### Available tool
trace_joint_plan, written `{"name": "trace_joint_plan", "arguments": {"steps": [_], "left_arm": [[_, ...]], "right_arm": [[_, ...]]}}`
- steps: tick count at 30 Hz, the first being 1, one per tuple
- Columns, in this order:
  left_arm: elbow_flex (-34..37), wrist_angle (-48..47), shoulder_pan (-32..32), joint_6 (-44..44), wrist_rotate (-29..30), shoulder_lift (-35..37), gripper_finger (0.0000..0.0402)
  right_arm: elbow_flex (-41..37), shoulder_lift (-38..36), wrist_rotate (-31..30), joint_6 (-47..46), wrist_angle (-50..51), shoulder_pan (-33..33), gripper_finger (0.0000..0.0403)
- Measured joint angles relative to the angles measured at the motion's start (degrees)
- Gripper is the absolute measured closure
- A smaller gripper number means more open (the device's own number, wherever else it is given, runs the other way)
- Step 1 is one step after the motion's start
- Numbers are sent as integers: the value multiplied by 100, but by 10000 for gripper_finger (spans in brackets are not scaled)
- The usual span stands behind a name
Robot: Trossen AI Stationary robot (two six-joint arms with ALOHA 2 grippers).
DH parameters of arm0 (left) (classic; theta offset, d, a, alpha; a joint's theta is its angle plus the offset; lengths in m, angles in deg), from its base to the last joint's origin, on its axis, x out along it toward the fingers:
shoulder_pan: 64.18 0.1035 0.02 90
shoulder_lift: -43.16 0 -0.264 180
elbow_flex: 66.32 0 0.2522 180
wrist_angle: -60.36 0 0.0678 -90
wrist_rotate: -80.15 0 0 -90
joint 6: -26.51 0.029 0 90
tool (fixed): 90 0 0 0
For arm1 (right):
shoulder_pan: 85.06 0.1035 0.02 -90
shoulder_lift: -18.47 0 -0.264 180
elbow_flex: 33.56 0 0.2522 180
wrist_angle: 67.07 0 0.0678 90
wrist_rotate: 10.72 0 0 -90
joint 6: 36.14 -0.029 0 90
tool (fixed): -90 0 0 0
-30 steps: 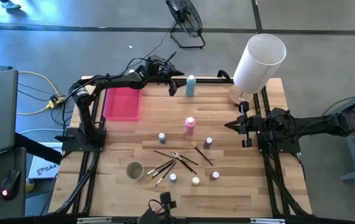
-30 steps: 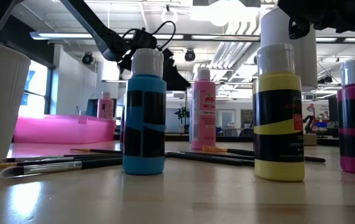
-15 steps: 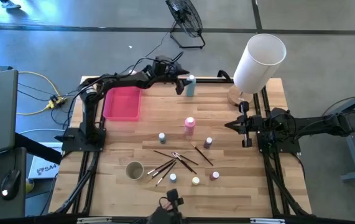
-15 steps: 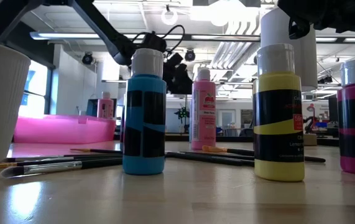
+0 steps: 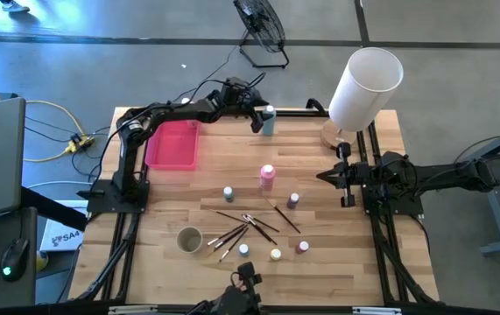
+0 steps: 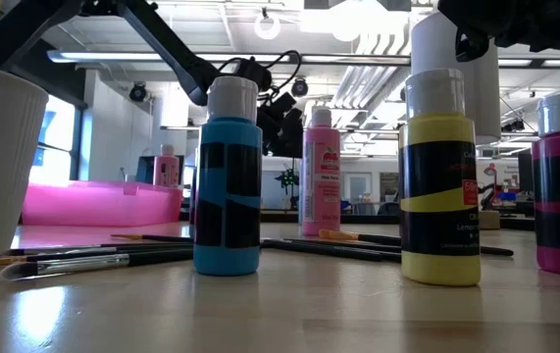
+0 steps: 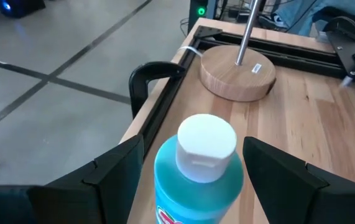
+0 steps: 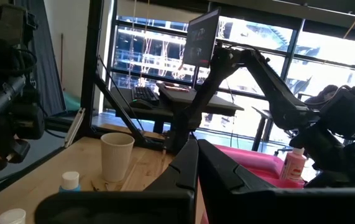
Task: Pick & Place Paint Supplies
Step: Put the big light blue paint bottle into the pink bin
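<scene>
no readable label text; the red print on the pink squeeze bottle (image 6: 319,167) is too small to make out. left pincer (image 7: 193,180) spread wide, dark angular fingers either side of the teal plastic squeeze bottle with round white cap (image 7: 197,171), not touching it; bottle stands at the far edge of the slatted wood desk (image 5: 320,254), near the round wooden lamp base (image 7: 238,71). right pincer (image 8: 197,163) pressed together, empty, at the desk's right edge. thin dark-handled brushes (image 5: 248,226) lie mid-desk.
</scene>
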Motion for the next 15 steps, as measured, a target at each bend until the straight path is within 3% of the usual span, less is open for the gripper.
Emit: {"name": "trace_joint_plan", "arguments": {"steps": [7,15], "left_arm": [[0,20,0,0,2,0,136],[0,14,2,-4,0,0,220]], "right_arm": [[0,-1,2,0,0,-2,400],[0,-1,2,0,0,-1,400]]}}
